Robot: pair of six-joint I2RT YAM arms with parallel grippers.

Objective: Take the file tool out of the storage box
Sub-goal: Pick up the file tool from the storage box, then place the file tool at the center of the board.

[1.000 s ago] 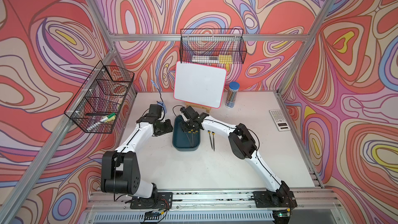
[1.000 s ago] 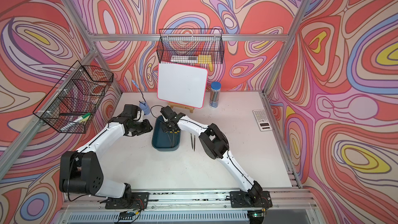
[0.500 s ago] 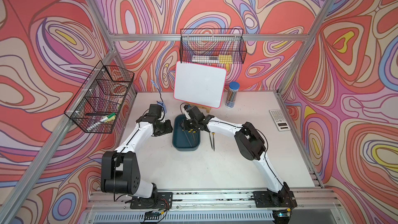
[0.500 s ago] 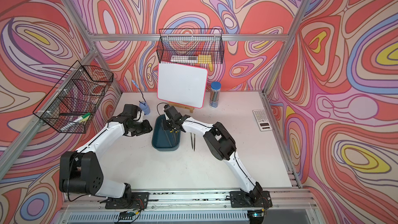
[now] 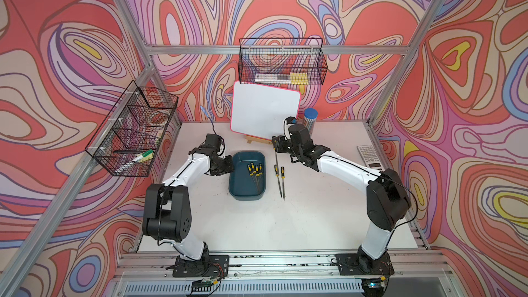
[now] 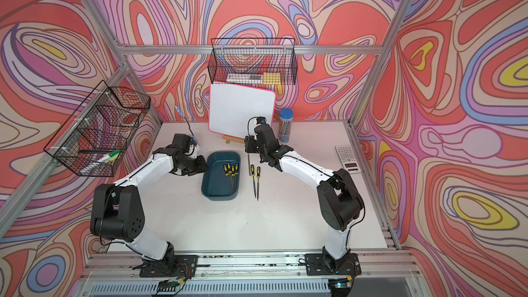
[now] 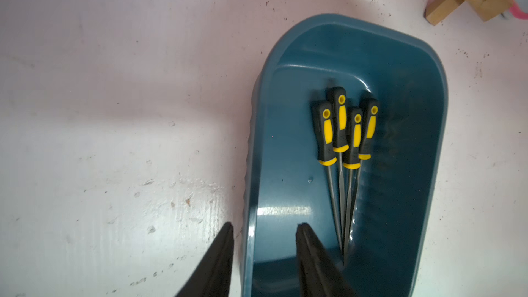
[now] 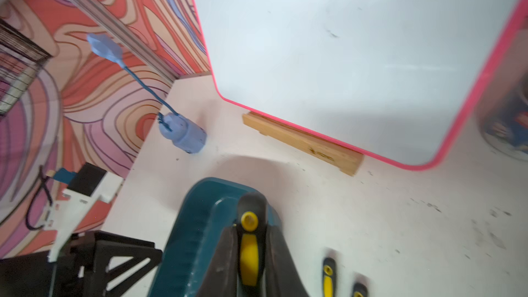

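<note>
The storage box (image 5: 238, 180) is a dark teal tub mid-table, with several black-and-yellow file tools (image 5: 254, 169) lying in its right half. My right gripper (image 8: 250, 234) is shut on one file tool's handle (image 8: 249, 248). In both top views that file tool (image 5: 276, 158) hangs point-down above the table, just right of the box's far corner. Two more file tools (image 5: 280, 171) lie side by side on the table right of the box. My left gripper (image 7: 263, 231) is open and straddles the box's left wall (image 7: 249, 195), one finger inside and one outside.
A pink-edged whiteboard (image 5: 265, 112) on a wooden stand (image 8: 303, 142) stands close behind my right gripper. A blue pencil cup (image 5: 310, 117) is beside it and a calculator (image 5: 370, 157) at the right edge. A small blue gadget (image 8: 183, 135) sits back left. Wire baskets (image 5: 131, 130) (image 5: 281, 64) hang on the walls.
My right gripper has come up out of the box and moved right and back, carrying a file tool. The left gripper has stayed at the box's left wall.
</note>
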